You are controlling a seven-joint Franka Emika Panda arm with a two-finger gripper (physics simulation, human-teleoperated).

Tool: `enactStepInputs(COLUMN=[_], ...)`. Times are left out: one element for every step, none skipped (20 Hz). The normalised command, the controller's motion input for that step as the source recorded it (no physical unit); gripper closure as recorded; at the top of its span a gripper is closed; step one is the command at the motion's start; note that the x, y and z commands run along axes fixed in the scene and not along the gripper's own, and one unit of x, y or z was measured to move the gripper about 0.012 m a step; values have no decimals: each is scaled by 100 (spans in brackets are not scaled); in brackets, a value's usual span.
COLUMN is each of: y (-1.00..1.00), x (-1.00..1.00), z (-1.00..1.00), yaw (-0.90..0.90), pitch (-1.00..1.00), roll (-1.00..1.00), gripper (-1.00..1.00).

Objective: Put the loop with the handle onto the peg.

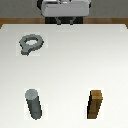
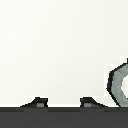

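Loop with the handle (image 1: pixel 31 43) lies flat, well apart from peg (image 1: pixel 34 104); gripper (image 1: pixel 65 20) apparently released, empty.

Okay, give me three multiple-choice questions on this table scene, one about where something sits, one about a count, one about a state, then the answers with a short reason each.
1. Where does the flat grey hexagonal loop with the stubby handle lie?
A. On the exterior view's left, farther from the camera than the upright dark grey round peg
B. Leaning on the brown wooden square-sided block
C. Around the peg

2. How many things stand upright on the white table?
A. One
B. Two
C. Four

3. What is the state of the loop?
A. Gripped and lifted
B. Lying flat on the table, ungripped
C. Propped on edge

Answers:
1 A: the loop lies on the left, apart from the peg below it in the picture.
2 B: only the peg and the block stand.
3 B: it rests flat, and the gripper at the table's far edge holds nothing.
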Motion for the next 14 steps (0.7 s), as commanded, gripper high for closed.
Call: enactStepInputs(y=[0,0,0,0,0,0,-100,0,0,-100,-100,-100,-100,-100], x=[0,0,0,0,0,0,0,0,0,0,0,0,0,0], z=[0,0,0,0,0,0,0,0,0,0,0,0,0,0], yaw=[0,0,0,0,0,0,0,0,0,0,0,0,0,0], pitch=[0,0,0,0,0,0,0,0,0,0,0,0,0,0], roll=[0,0,0,0,0,0,0,0,0,0,0,0,0,0], gripper=[-100,-100,-100,-100,-100,-100,-100,-100,-100,-100,-100,-100,-100,-100])
